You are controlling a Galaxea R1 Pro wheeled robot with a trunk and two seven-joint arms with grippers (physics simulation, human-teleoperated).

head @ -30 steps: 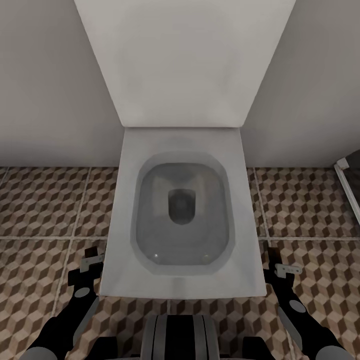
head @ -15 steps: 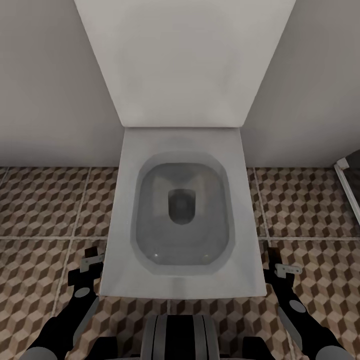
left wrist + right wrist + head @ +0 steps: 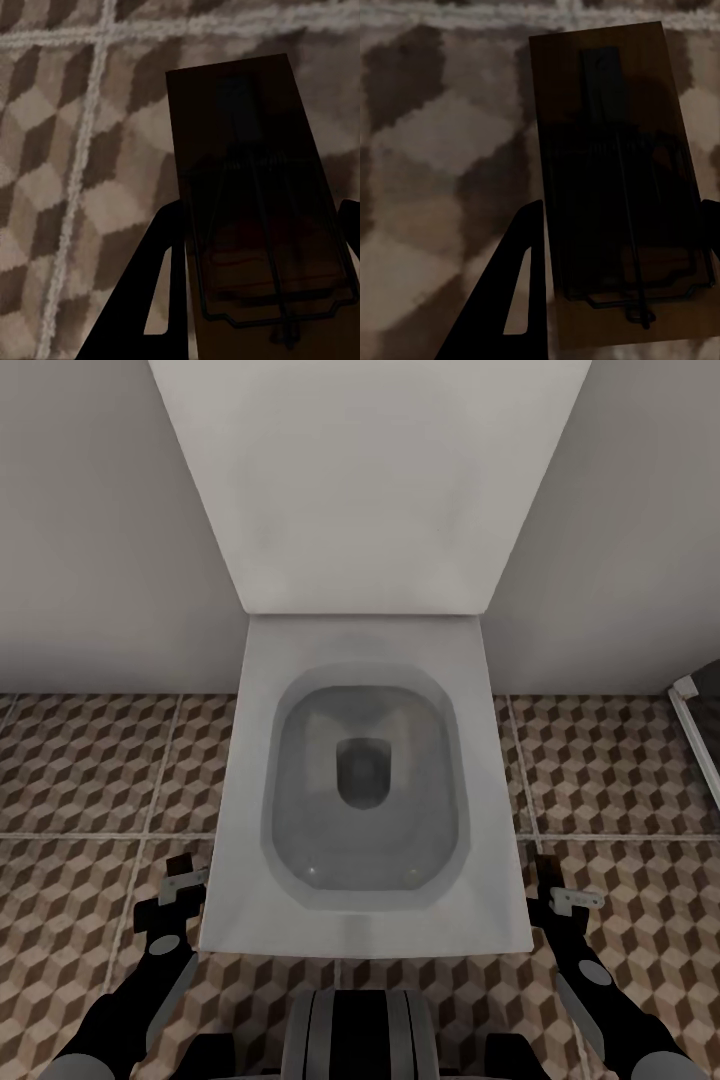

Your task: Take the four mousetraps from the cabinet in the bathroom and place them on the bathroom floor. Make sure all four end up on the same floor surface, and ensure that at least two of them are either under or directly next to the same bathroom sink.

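We face a white toilet [image 3: 365,800] at twelve o'clock on the bathroom floor [image 3: 90,780]. Our left gripper [image 3: 259,247] at seven o'clock clamps one mousetrap [image 3: 255,195]; our right gripper [image 3: 619,247] at five o'clock clamps another mousetrap [image 3: 615,165].

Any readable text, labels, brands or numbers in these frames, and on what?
None readable.
Left mousetrap: a faint red outlined mark on the board, too blurred to read.
Right mousetrap: no lettering visible.
Toilet, floor: no text or signs.
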